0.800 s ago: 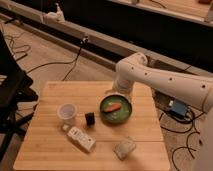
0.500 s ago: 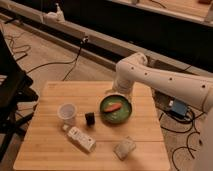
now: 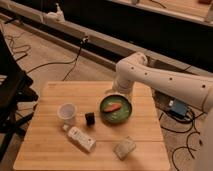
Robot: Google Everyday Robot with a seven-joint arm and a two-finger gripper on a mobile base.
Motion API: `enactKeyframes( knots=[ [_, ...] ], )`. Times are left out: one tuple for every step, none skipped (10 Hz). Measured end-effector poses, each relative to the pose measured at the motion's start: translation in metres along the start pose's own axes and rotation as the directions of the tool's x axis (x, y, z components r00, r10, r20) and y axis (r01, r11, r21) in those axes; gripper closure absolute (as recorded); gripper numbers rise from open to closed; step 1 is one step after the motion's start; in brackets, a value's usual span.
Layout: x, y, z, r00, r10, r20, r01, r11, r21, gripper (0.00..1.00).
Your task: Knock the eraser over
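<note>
Hand (image 3: 119,93) raised over far rim of green bowl (image 3: 126,118), under white arm (image 3: 165,82) reaching in from the right. Spread or pressed together: cannot tell. Orange piece (image 3: 112,106) inside bowl. Eraser (image 3: 90,118) on bench (image 3: 60,95), looks upright, just left of bowl, apart from hand. White cup (image 3: 67,113) left of eraser, near, not touching. White bottle (image 3: 80,138) lying flat in front of cup and eraser. Pale sponge block (image 3: 124,148) near front edge, right of bottle.
</note>
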Motion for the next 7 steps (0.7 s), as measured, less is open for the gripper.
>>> enactKeyframes(
  knots=[
    [-0.0001,0.0000,-0.0001,1.000,0.000,0.000,0.000,1.000,0.000,0.20],
    [-0.0001,-0.0002,0.0000,1.000,0.000,0.000,0.000,1.000,0.000,0.20],
    [-0.0001,0.0000,0.0000,1.000,0.000,0.000,0.000,1.000,0.000,0.20],
    [-0.0001,0.0000,-0.0001,1.000,0.000,0.000,0.000,1.000,0.000,0.20],
    [-0.0001,0.0000,0.0000,1.000,0.000,0.000,0.000,1.000,0.000,0.20],
    [-0.0001,0.0000,-0.0001,1.000,0.000,0.000,0.000,1.000,0.000,0.20],
    [-0.0001,0.0000,-0.0001,1.000,0.000,0.000,0.000,1.000,0.000,0.22]
  ],
)
